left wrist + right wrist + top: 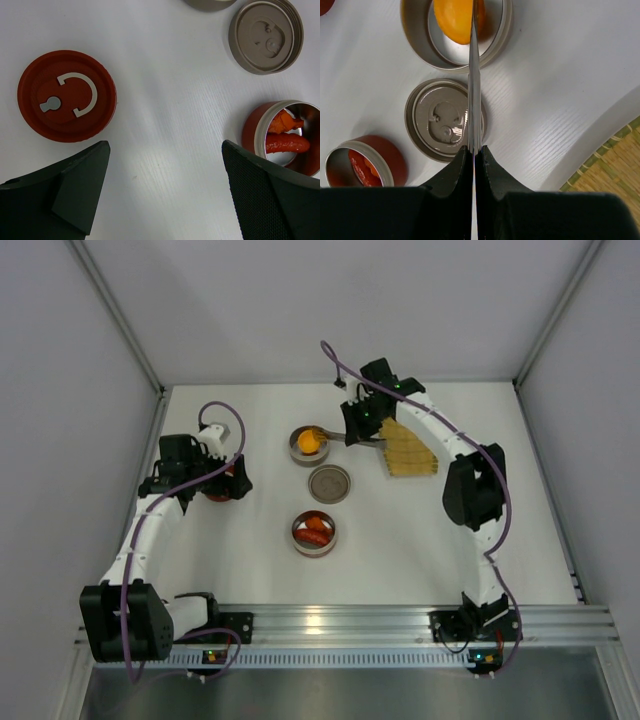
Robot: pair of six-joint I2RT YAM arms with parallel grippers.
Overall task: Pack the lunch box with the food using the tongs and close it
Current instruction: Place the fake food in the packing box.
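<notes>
The lunch box shows as two round tins. The grey tin (310, 445) (420, 47) holds the round orange piece of food (309, 441) (452, 20). The red tin (315, 533) (253, 131) (390, 157) holds red sausage pieces (285, 142). My right gripper (359, 428) (474, 149) is shut on the silver tongs (332, 433) (474, 95). Their closed tips reach over the orange piece. My left gripper (222, 483) (165, 172) hangs open over bare table, just beside a red lid (216, 497) (67, 95).
A grey lid (329, 483) (266, 36) (437, 120) lies flat between the two tins. The woven yellow tray (408, 452) (615, 165) sits right of the grey tin, under the right arm. White walls close in the table on three sides.
</notes>
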